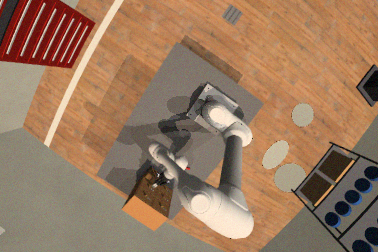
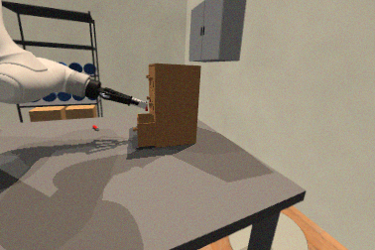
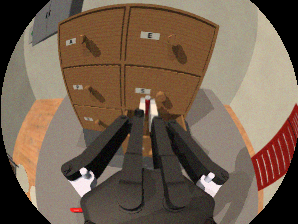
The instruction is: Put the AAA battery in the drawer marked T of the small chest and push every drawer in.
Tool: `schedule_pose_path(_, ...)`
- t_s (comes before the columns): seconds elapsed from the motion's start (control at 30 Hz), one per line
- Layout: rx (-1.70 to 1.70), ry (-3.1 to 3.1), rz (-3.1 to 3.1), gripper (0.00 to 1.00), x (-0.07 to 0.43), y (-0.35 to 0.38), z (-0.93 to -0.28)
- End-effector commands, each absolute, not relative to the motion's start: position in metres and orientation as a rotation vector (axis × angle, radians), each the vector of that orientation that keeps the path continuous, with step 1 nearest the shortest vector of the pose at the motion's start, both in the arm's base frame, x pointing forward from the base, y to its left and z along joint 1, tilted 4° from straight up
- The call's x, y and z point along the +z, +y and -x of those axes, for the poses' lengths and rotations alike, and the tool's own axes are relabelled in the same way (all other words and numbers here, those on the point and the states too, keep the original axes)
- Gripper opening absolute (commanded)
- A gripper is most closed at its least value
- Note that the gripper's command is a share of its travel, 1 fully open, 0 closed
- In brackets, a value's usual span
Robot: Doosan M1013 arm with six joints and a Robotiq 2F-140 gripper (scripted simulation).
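Note:
The small wooden chest point(image 2: 171, 104) stands on the grey table, with two columns of drawers facing me in the wrist view point(image 3: 133, 63). Its bottom right drawer sticks out from the front like a step. Some of the letters on the drawers are big enough to read. My gripper point(image 2: 145, 103) is at the chest's front, level with the middle row, just above the stuck-out drawer. It is shut on the AAA battery point(image 3: 148, 104), a small white and red cylinder between the fingertips. From above, the gripper point(image 1: 160, 180) is at the chest's front edge point(image 1: 152, 200).
A small red object point(image 2: 95, 127) lies on the table to the left of the chest; it also shows in the wrist view point(image 3: 76, 209). The arm's base point(image 1: 212, 108) is on the table's far side. The table edge point(image 2: 238, 216) is close to the right of the chest.

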State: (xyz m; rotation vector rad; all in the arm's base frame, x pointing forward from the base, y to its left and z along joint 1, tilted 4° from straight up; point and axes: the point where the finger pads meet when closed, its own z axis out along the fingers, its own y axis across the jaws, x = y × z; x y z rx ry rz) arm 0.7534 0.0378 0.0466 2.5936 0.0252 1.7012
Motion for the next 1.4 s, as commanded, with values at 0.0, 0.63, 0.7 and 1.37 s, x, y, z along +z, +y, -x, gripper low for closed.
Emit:
schedule_pose_path(0.0,1.697,0.033,-2.593,0.03,0.046,0.037,-0.759)
schedule_pose_path(0.63,1.697,0.033,-2.593,0.03,0.046,0.037,-0.76)
schedule_pose_path(0.7,1.697,0.033,-2.593,0.03,0.046,0.037,-0.76)
schedule_pose_path(1.37,1.697,0.033,-2.593,0.03,0.035,0.036,-0.753)
